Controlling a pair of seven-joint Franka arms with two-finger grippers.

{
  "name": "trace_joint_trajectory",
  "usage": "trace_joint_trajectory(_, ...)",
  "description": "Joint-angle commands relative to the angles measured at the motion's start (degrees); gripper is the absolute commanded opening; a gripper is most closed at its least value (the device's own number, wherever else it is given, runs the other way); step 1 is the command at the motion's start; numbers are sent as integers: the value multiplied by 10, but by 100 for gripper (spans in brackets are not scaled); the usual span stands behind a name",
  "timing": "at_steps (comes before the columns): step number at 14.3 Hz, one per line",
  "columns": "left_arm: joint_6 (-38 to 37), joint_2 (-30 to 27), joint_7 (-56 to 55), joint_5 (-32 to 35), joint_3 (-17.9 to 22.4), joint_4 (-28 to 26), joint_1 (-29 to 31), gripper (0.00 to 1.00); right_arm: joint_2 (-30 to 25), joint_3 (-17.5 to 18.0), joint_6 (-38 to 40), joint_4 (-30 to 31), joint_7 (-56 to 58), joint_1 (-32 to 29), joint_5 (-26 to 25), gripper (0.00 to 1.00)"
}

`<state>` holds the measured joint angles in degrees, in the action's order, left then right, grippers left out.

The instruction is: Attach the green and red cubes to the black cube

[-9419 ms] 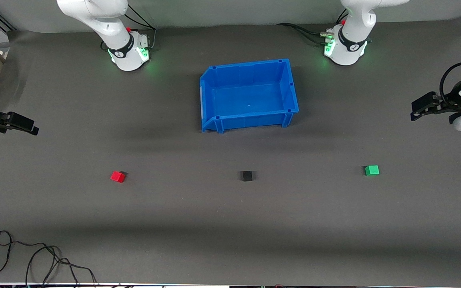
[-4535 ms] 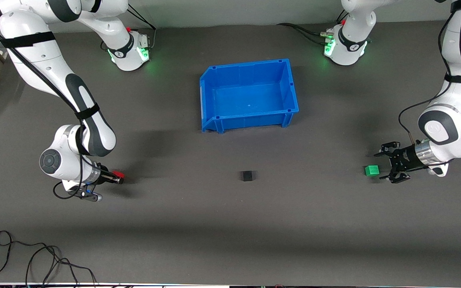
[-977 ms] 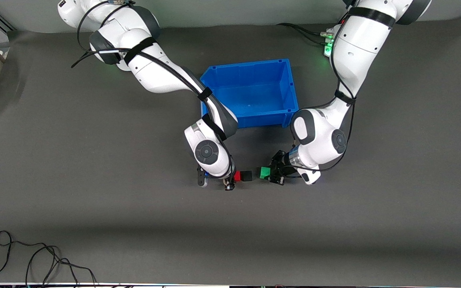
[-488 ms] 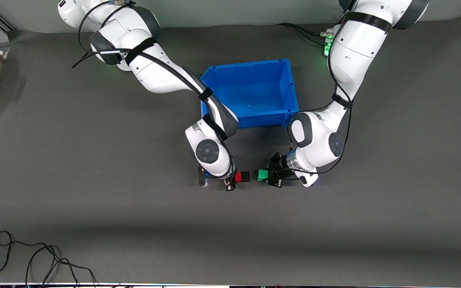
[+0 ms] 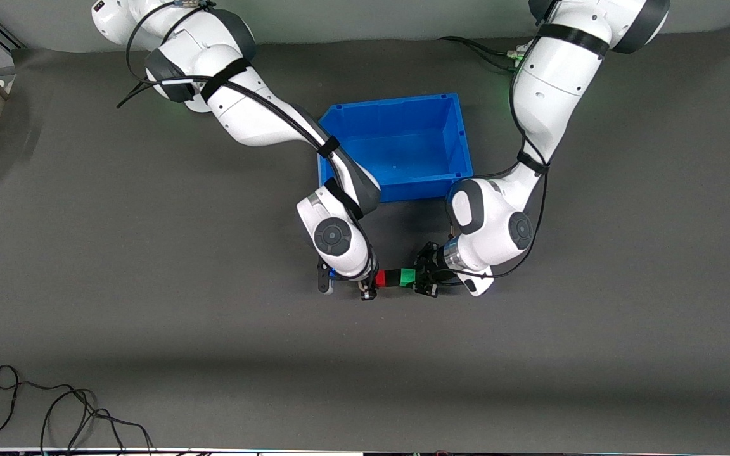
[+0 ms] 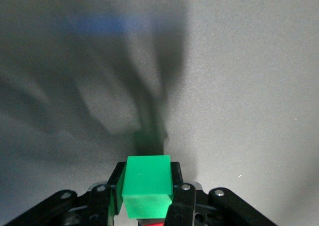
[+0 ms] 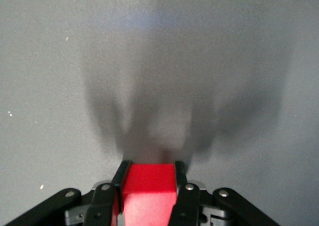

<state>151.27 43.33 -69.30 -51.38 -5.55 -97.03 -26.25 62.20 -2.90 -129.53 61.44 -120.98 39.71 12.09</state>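
Worktop [image 5: 149, 329]: dark grey mat, my two bases along its far edge. Nothing on it stands near the cubes apart from the bin.

Blue bin [image 5: 397, 147]: open, empty, near the middle of the worktop toward the far edge, farther from the front camera than the cubes. My right forearm passes over its corner; lifting that elbow carelessly could knock it.

Right gripper [image 5: 374, 280]: low over the middle of the worktop, fingers [image 7: 183, 198] clamped on the red cube [image 5: 381, 277].

Left gripper [image 5: 421, 279]: facing the right one, fingers [image 6: 180, 196] clamped on the green cube [image 5: 407, 276].

Black cube [image 5: 393, 277]: between red and green, the three reading as one row in the front view. Whether each face is fully seated I cannot tell.

Risks, as I judge them:
- Uneven push from either arm could tilt the black cube out of line, so a face fails to catch.
- Pressing too hard could make a held cube slip or twist in its grip.
- Opening one gripper before both joints hold could let the row sag or drop a cube.
- My two grippers are close; any drift inward could bring fingertips together.
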Motion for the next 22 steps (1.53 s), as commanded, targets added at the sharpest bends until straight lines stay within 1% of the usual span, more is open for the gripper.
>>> trace_joint_trajectory(1, 2, 11, -16, -3, 6, 12, -15, 37, 19, -7, -4, -32, -22, 7, -12, 0)
trace_joint_trajectory(3, 1, 11, -16, -2, 6, 11, -17, 43, 20, -7, -5, -32, -20, 7, -12, 0)
trace_joint_trajectory(4, 0, 11, -16, -2, 6, 11, -17, 56, 19, -7, -5, -32, -19, 5, -12, 0)
trace_joint_trajectory(5, -1, 10, -16, -1, 7, 12, -16, 82, 19, -7, -5, -33, -17, 3, -11, 0)
trace_joint_trajectory(6, -3, 7, -16, -1, 8, 13, -16, 100, 19, -7, -5, -35, -15, 2, -11, 1)
trace_joint_trajectory(7, -7, 4, -16, 0, 10, 12, -14, 100, 19, -7, -5, -37, -14, 2, -12, 12)
trace_joint_trajectory(8, -9, 3, -15, 1, 12, 12, -13, 100, 19, -7, -5, -39, -11, 2, -12, 43)
trace_joint_trajectory(9, -11, -4, -14, 4, 12, 11, -7, 100, 19, -8, -5, -40, -11, 2, -16, 65)
trace_joint_trajectory(10, -23, -17, -13, 22, 14, 6, 4, 100, 19, -7, -5, -40, -11, 2, -24, 77)
trace_joint_trajectory(12, -101, -41, -12, 57, 25, 5, 36, 100, 18, -7, -5, -41, -11, 1, -24, 81)
trace_joint_trajectory(14, -175, -72, -8, 91, 34, 4, 70, 100, 13, -7, -2, -43, -10, 0, -25, 81)
trace_joint_trajectory(16, -261, -102, 20, 139, 36, 4, 119, 100, 2, -11, 9, -44, -4, -2, -25, 81)
trace_joint_trajectory(18, -340, -132, 83, 177, 37, 2, 171, 100, -24, -10, 48, -44, 28, -17, -24, 81)
trace_joint_trajectory(22, -474, -199, 233, 275, 36, 4, 279, 100, -108, -4, 162, -43, 122, -66, -22, 81)
